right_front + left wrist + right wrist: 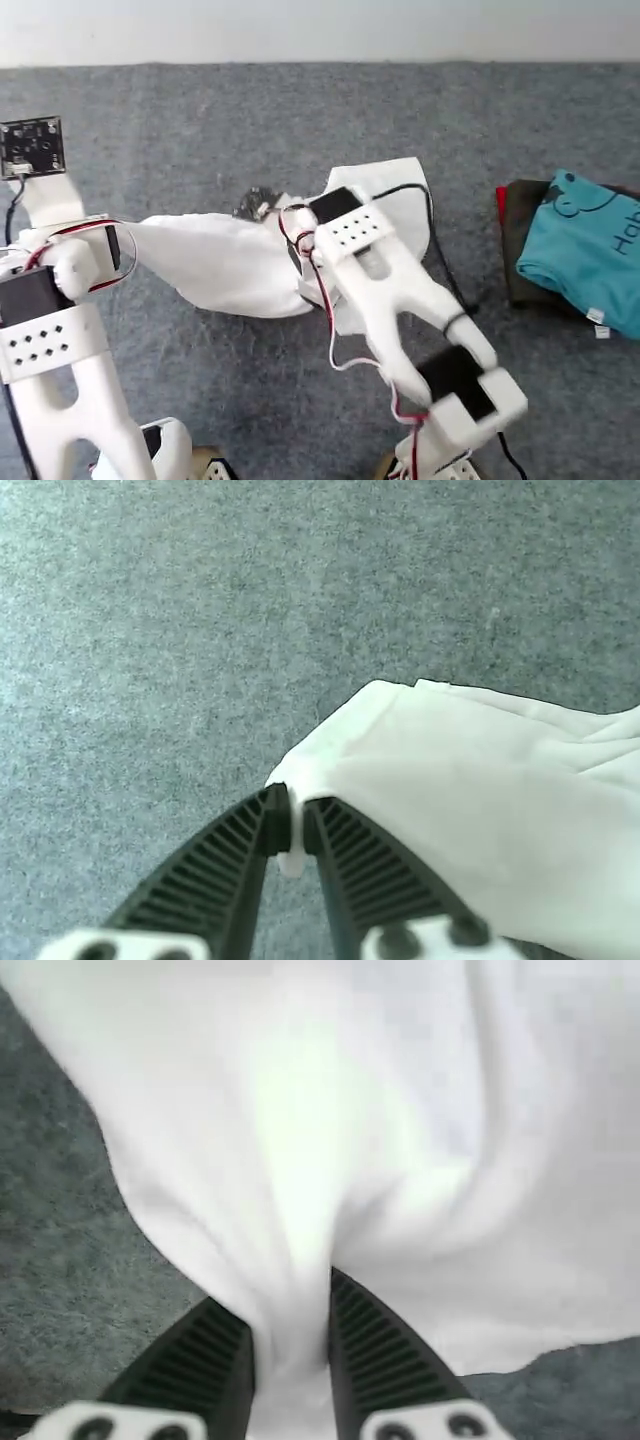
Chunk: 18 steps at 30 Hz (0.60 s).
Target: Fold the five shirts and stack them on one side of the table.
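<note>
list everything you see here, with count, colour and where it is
white shirt: 1, white, mid-table, stretched between the two grippers
teal shirt: 1, teal, folded, on top of the stack at the right of the high view
dark shirt: 1, dark brown, under the teal shirt
red cloth: 1, red, an edge at the stack's left side
table: 1, grey, carpet-like
black board: 1, black, far left, on a white mount
left gripper: 1, black fingers, shut on the white shirt's corner
right gripper: 1, black fingers, shut on a fold of the white shirt
</note>
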Tool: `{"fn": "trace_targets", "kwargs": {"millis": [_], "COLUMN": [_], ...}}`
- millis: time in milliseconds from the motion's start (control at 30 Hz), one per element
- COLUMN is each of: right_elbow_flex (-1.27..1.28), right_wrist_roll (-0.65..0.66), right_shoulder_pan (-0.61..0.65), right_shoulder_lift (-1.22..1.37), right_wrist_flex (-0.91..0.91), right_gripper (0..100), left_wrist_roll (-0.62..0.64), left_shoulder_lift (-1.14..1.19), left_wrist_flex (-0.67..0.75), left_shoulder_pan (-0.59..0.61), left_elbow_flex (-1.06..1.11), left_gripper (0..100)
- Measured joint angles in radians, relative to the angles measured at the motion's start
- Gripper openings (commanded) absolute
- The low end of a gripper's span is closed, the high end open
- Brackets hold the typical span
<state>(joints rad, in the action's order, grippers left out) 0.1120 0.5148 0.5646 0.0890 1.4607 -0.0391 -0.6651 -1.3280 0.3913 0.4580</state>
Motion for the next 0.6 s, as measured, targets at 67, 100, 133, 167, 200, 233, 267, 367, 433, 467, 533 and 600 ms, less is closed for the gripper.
{"fn": "trace_targets", "kwargs": {"millis": [67, 100, 133, 167, 200, 233, 267, 367, 433, 467, 533, 600], "right_elbow_flex": [-0.002, -0.006, -0.015, -0.029, -0.048, -0.069, -0.098, -0.221, -0.344, -0.400, -0.512, -0.611], "right_wrist_roll": [-0.002, 0.005, 0.020, 0.043, 0.071, 0.095, 0.107, 0.124, 0.127, 0.123, 0.100, 0.072], "right_shoulder_pan": [0.000, 0.000, 0.000, 0.000, 0.000, 0.000, 0.000, 0.009, 0.040, 0.054, 0.060, 0.063], "right_shoulder_lift": [-0.089, -0.137, -0.183, -0.227, -0.272, -0.315, -0.351, -0.448, -0.483, -0.497, -0.523, -0.535], "right_wrist_flex": [0.011, 0.026, 0.043, 0.063, 0.080, 0.098, 0.115, 0.206, 0.279, 0.292, 0.295, 0.295], "right_gripper": [0.8, 0.8, 0.8, 0.8, 0.8, 0.8, 0.8, 0.8, 0.8, 0.8, 0.8, 0.8], "left_wrist_roll": [0.000, 0.000, 0.000, 0.000, 0.000, 0.000, 0.000, 0.000, -0.006, -0.018, -0.032, -0.031], "left_shoulder_lift": [0.000, 0.000, 0.000, -0.002, -0.011, -0.023, -0.046, -0.147, -0.239, -0.290, -0.397, -0.512], "left_wrist_flex": [0.000, 0.000, 0.000, -0.006, -0.020, -0.034, -0.046, -0.068, -0.087, -0.104, -0.149, -0.172], "left_shoulder_pan": [0.000, 0.000, 0.000, 0.000, 0.000, 0.000, 0.002, 0.020, 0.018, 0.015, 0.018, 0.021], "left_elbow_flex": [0.000, 0.000, 0.000, 0.000, -0.006, -0.017, -0.029, -0.060, -0.083, -0.098, -0.140, -0.201], "left_gripper": [1, 1, 1, 1, 1, 1, 1, 1, 1, 1, 1, 1]}}
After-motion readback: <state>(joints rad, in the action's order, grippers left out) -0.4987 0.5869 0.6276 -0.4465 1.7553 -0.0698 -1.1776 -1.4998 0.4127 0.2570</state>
